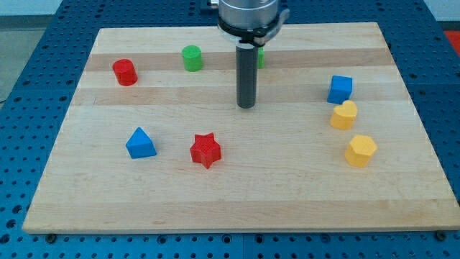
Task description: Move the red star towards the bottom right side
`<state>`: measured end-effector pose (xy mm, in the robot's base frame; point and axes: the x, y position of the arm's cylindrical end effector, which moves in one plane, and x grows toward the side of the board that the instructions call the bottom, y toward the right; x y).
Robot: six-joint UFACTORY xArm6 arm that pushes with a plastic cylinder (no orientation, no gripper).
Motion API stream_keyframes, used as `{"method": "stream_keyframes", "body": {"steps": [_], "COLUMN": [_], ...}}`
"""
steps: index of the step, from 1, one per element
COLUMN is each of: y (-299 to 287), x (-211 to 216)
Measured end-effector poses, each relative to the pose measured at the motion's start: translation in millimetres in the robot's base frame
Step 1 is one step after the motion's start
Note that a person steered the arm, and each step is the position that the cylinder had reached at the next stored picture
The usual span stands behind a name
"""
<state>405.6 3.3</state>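
Observation:
The red star lies on the wooden board, a little left of the middle and toward the view's bottom. My tip stands above and to the right of the star, with a clear gap between them. The rod rises straight up to the arm's end at the view's top.
A blue triangular block lies left of the star. A red cylinder and a green cylinder sit at the top left. A green block is partly hidden behind the rod. At the right are a blue cube, a yellow heart and a yellow hexagon.

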Motion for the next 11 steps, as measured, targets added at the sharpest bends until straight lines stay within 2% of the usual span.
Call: {"method": "stream_keyframes", "body": {"steps": [1,3,4,5,6,9,10,11], "y": [-54.8,-99.2,-76.1,4.9,58.8,74.0,136.7,122.1], "x": [2.7,70.8,103.2,133.3,149.4,148.7,170.4,174.4]}}
